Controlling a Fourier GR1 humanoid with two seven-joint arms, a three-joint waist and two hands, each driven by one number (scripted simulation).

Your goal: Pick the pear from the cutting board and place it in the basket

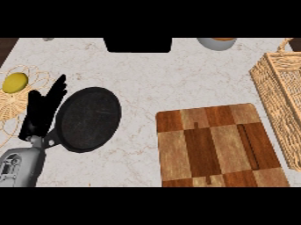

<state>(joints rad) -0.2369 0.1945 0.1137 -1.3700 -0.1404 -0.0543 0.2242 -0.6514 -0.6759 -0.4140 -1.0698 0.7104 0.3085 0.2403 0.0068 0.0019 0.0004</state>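
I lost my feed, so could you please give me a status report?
Left hand open, resting. Right hand out of view. No pear on cutting board. Basket unobstructed.

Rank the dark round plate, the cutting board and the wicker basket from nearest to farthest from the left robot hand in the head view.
From the left robot hand:
1. Dark round plate, right beside it.
2. Cutting board, centre-right of the counter.
3. Wicker basket, far right edge.
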